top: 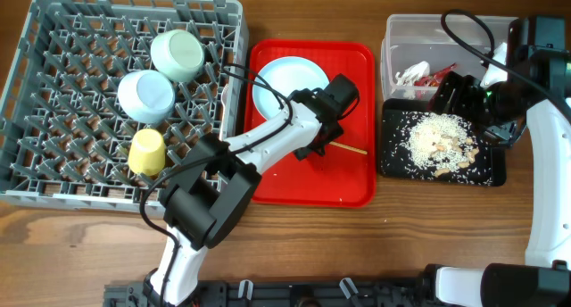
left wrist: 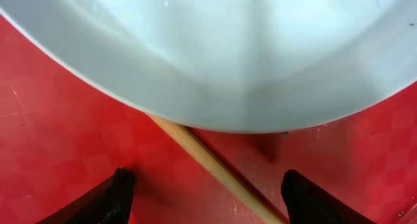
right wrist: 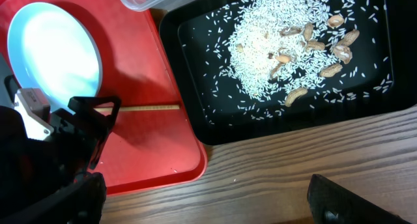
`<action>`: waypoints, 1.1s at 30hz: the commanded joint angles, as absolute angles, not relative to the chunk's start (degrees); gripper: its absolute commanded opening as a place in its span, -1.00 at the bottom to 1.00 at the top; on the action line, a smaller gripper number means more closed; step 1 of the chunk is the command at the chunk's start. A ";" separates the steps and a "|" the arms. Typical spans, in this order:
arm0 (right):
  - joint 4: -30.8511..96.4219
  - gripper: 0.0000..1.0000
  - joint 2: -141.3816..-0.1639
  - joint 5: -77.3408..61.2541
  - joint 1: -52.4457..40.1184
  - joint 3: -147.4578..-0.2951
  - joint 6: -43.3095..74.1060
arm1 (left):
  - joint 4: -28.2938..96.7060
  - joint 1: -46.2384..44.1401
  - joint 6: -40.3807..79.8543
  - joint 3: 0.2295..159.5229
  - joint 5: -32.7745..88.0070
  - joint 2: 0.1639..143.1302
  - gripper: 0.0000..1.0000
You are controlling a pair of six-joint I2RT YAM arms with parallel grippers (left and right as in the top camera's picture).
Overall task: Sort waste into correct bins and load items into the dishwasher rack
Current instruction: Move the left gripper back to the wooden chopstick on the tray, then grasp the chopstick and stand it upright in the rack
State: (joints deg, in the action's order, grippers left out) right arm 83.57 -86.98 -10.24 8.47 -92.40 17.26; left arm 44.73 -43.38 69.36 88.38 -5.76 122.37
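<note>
The left fingers (left wrist: 120,195) stand apart, low over the red tray (top: 303,182) at the table's centre. A chopstick (left wrist: 208,162) lies flat between them, unclamped, with one end under the rim of the plate (top: 285,82). The plate sits at the tray's 11 o'clock. At the table's 9 o'clock, the rack (top: 71,102) holds two bowls (top: 177,54) (top: 146,95) and a cup (top: 147,152). The right fingers (right wrist: 345,201) are wide apart and empty over the black tray (top: 393,160) at 3 o'clock, which holds rice (top: 437,137). Just beside it at 12 o'clock, the tub (top: 401,30) holds the wrapper (top: 437,72) and scrap (top: 412,75).
</note>
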 commanded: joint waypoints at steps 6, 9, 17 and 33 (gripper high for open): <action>83.61 1.00 -86.41 -10.79 8.64 -93.30 16.49 | 48.47 -44.88 69.21 88.84 -7.57 125.71 0.19; 83.64 1.00 -86.41 -10.79 8.64 -93.30 16.47 | 50.98 -44.88 69.21 88.84 -7.57 125.71 -0.15; 83.66 1.00 -86.41 -10.79 8.64 -93.30 16.47 | 55.22 -44.88 69.23 88.84 -6.22 125.69 -0.85; 84.01 1.00 -86.41 -10.76 8.64 -93.30 16.43 | 58.85 -39.81 64.71 88.86 -2.66 120.25 -0.92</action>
State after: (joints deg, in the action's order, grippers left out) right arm 83.83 -86.98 -10.26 8.47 -92.40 17.26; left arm 58.59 -42.44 68.53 89.32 -2.55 123.11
